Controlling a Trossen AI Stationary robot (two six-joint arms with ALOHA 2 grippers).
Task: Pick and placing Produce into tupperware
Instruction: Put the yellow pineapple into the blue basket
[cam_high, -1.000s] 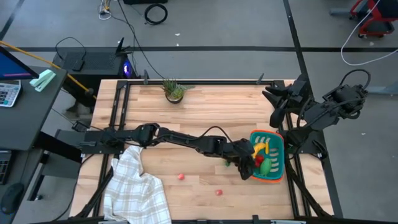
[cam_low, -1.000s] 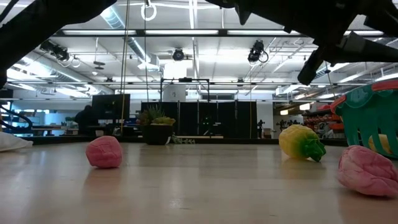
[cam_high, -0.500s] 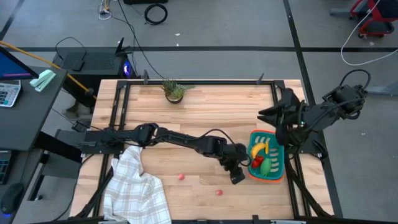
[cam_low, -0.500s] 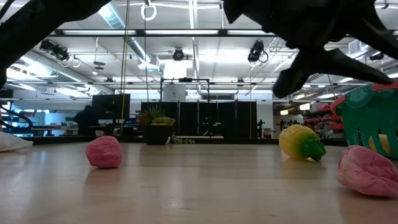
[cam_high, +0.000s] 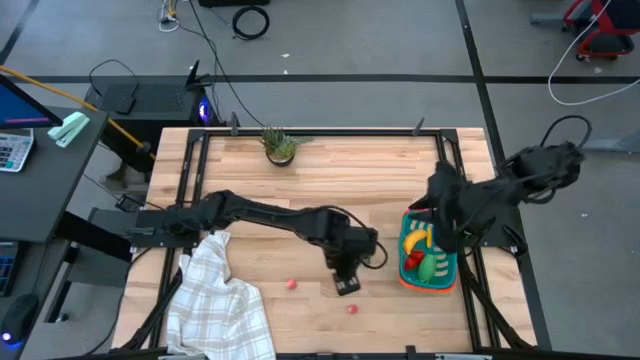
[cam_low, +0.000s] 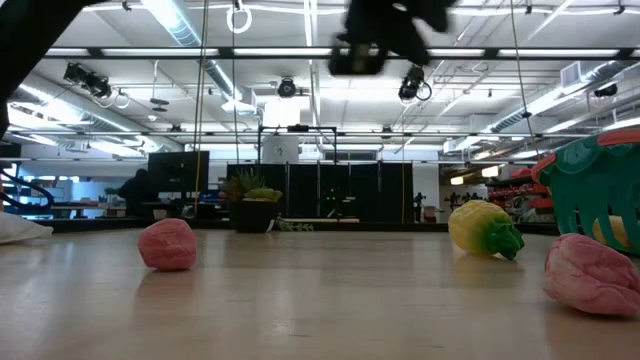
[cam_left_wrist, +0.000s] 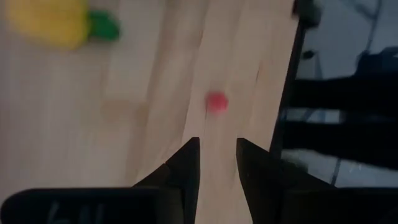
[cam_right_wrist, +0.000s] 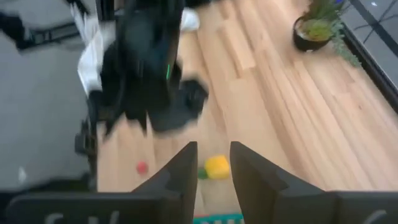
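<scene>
The left end effector (cam_high: 346, 283), fingers slightly parted and empty, has withdrawn leftward from the tupperware (cam_high: 446, 262) at right of frame; right end effector (cam_high: 437, 208) also slightly parted. Yellow pepper (cam_low: 483, 229) lies on the counter (cam_high: 330, 180), stem toward lower right.

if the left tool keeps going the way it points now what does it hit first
Probably the small red fruit on the bare table: it lies just ahead of the left tool, slightly off its centre line. Depth is unclear, so it might touch wood first.
</scene>
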